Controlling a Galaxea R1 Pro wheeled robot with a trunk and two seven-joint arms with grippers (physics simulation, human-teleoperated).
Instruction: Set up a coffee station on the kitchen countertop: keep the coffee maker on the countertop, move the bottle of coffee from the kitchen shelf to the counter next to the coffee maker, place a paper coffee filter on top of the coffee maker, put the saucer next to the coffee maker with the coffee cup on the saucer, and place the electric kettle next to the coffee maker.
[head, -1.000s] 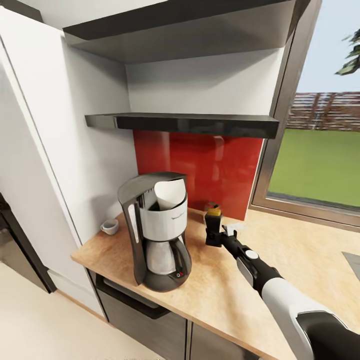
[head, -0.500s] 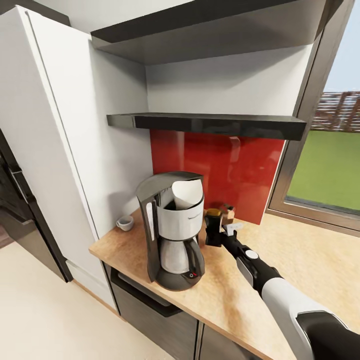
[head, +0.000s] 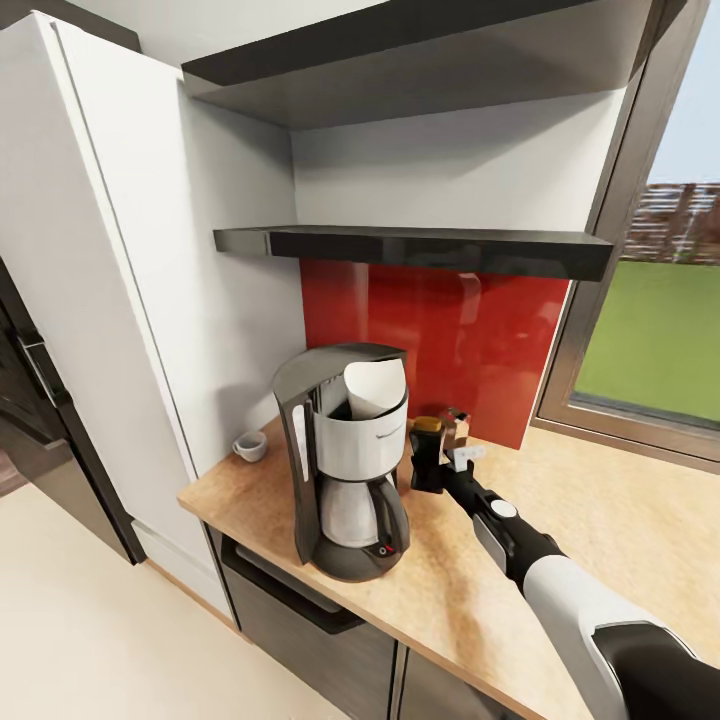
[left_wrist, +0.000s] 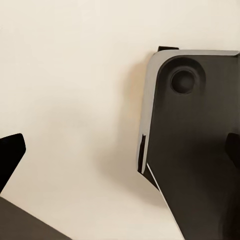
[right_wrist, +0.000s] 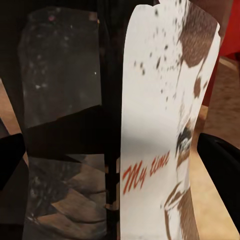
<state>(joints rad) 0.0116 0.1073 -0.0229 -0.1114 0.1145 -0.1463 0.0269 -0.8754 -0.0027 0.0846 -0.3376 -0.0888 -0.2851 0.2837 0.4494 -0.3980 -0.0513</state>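
The black and white coffee maker (head: 345, 470) stands on the wooden countertop (head: 600, 520) with a white paper filter (head: 375, 388) in its top. Just right of it my right gripper (head: 430, 462) is shut on the bottle of coffee (head: 428, 440), a dark bottle with a yellow-brown cap. Up close, the right wrist view has the bottle (right_wrist: 150, 125) with its white "My time" label between the two fingers (right_wrist: 222, 165). I cannot tell whether it touches the counter. A small white coffee cup (head: 249, 446) sits by the wall, left of the maker. The left gripper (left_wrist: 120, 150) hangs open over the floor.
Two dark shelves (head: 420, 243) run above the red backsplash (head: 440, 340). A tall white cabinet (head: 130, 300) bounds the counter on the left, and a window (head: 650, 330) on the right. Dark drawers (head: 300, 630) lie below the counter edge. Bare counter stretches to the right.
The camera moved early on, shifting the whole picture right. The held bottle now sits closer to the coffee maker's side. Nothing has visibly moved in the last half second.
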